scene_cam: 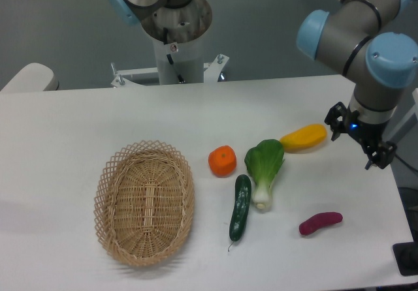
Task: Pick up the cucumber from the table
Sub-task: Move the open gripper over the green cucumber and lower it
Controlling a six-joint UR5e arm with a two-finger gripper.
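The cucumber [240, 207] is slim, dark green and glossy. It lies on the white table [78, 121] near the front middle, its thin stem tip toward the front edge. It sits just left of the leafy bok choy [264, 165]. My gripper [360, 142] hangs at the right side of the table, far to the right of the cucumber and above the surface. Its two dark fingers stand apart with nothing between them.
A wicker basket [145, 203] stands at the front left. An orange fruit [223, 161] sits beside the bok choy. A yellow vegetable [304, 137] lies close to the gripper's left. A purple sweet potato [320, 223] lies at the front right.
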